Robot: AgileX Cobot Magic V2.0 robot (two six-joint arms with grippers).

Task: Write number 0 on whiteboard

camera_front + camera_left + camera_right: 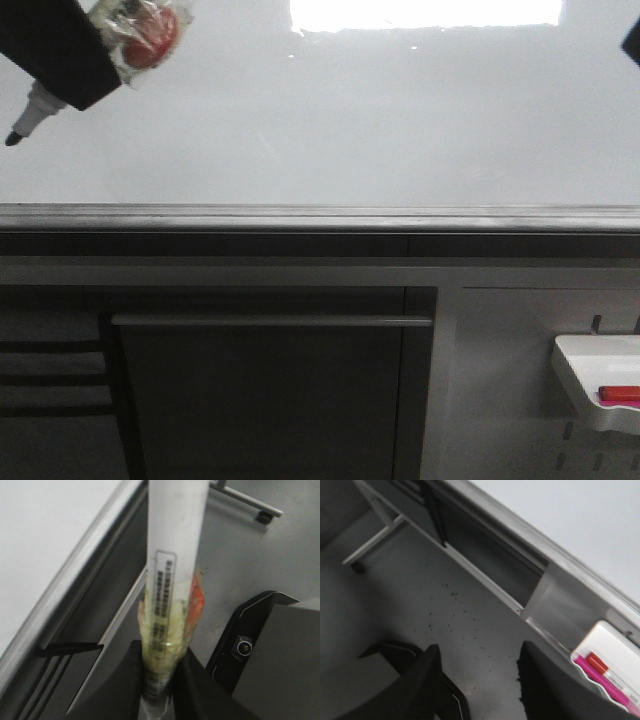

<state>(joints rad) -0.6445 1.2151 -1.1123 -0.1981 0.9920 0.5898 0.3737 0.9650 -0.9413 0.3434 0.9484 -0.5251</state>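
The right claw (477, 680) is hanging released with nothing in it, down by the small white tray (590, 385) with its pink and red pens, well clear of the work. The left claw (157, 680) is gripping a marker (172, 570), taped where it's being held, with the black tip (13, 138) pointing at the whiteboard (350, 130) near its left side. No number 0 is showing anywhere yet, so I'd say the writing isn't started. Best bet: ease the tip on lightly and keep the oval small. There's loads of blank board to the right, just watch the grey metal lower edge (320, 215) and the glare (425, 12) up top.
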